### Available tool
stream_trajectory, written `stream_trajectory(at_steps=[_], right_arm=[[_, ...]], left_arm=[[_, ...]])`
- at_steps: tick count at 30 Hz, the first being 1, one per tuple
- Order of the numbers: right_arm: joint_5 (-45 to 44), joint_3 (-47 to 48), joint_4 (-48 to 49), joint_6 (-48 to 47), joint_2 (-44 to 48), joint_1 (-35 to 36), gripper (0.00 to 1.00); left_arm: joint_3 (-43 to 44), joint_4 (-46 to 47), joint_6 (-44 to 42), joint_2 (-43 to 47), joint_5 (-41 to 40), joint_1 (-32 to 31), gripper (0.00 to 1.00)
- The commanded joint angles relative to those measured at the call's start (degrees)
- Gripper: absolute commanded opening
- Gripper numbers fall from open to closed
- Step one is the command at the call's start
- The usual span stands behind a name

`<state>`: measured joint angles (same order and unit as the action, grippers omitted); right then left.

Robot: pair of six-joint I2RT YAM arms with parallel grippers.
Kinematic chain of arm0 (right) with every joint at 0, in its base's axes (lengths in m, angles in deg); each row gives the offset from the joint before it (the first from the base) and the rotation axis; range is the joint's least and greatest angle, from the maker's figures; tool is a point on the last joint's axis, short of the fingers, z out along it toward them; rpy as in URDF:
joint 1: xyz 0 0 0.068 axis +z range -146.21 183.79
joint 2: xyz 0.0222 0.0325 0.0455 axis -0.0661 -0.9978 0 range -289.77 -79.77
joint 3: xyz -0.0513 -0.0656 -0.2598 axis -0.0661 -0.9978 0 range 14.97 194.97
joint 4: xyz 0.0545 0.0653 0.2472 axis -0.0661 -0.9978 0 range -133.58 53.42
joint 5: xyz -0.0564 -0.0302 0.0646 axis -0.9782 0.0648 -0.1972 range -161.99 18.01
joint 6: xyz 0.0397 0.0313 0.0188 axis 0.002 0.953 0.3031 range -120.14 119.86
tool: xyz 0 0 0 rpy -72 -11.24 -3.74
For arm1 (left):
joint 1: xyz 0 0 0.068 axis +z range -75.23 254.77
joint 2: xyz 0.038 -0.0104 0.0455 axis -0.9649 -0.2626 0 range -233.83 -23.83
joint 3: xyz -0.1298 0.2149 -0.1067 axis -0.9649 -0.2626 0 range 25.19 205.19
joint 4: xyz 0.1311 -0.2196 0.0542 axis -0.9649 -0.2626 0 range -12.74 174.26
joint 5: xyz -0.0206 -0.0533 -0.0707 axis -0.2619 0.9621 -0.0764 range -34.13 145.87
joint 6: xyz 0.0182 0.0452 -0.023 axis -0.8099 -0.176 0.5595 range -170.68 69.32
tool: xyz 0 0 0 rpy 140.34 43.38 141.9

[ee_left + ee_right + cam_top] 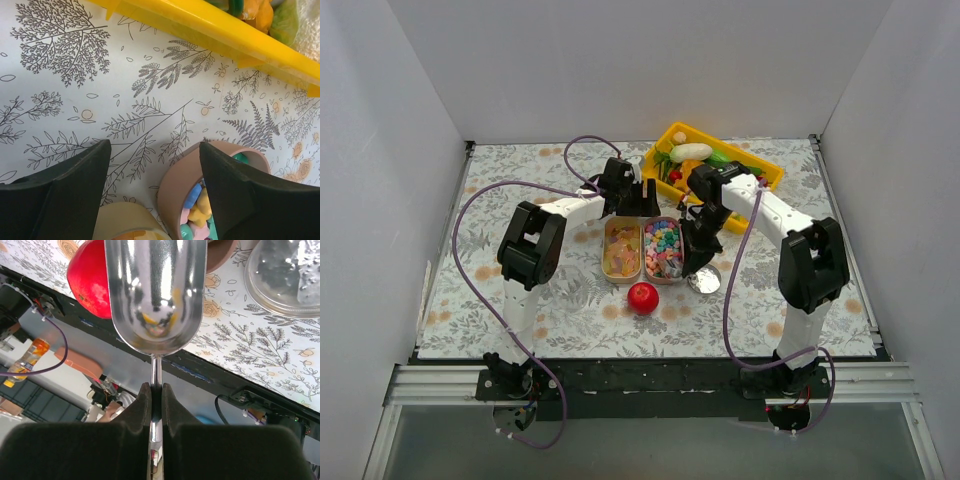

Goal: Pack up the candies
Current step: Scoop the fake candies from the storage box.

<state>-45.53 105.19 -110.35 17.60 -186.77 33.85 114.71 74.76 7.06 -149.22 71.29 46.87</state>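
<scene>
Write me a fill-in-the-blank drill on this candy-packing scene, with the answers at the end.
1. The right tool is shut on the handle of a metal ____.
2. The ball near the candies is ____.
3. The toy vegetables lie in a ____ tray.
4. The jaws of the left tool stand ____, gripping nothing.
Missing words: scoop; red; yellow; open.

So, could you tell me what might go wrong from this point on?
The right gripper pinches the scoop only by its thin handle; loaded, it could twist and spill candies.
The red ball sits close to the cream container, so a swing of the scoop might send it rolling.
The open left gripper hangs at the rim of the pink container and might shove it.
</scene>
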Motion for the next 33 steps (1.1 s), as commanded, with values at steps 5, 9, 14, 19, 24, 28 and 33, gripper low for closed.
stream_trajectory(at_steps=[5,9,14,19,24,28,33], right_arm=[[0.52,2.68,-1.46,-0.51,-3.82,-1.59,0.01],[0.44,4.7,-1.46,-0.34,-6.28,-1.59,0.01],[0.52,6.46,-1.37,0.37,-8.75,-1.5,0.01],[-1.32,9.53,-1.46,1.42,-11.2,-1.5,0.01],[-3.78,12.44,-1.37,2.04,-14.11,-1.67,0.01],[-4.4,14.72,-1.37,2.83,-16.48,-2.03,0.01],[-7.46,17.36,-1.37,2.74,-18.59,-2.82,0.01]], left_arm=[[-1.98,-3.77,-1.92,-1.44,-0.48,-0.31,0.7],[-1.63,-3.86,-2.36,-1.79,-0.57,-0.31,0.71],[-0.66,-4.48,-2.54,-2.32,-0.22,-0.31,0.71],[-0.83,-4.04,-2.71,-2.23,0.84,-0.58,0.71],[-0.75,-4.04,-3.94,-2.32,1.8,-0.84,0.71],[-1.01,-3.86,-4.73,-2.32,2.5,-0.84,0.7],[-1.27,-3.6,-5.0,-2.67,4.44,-1.01,0.67]])
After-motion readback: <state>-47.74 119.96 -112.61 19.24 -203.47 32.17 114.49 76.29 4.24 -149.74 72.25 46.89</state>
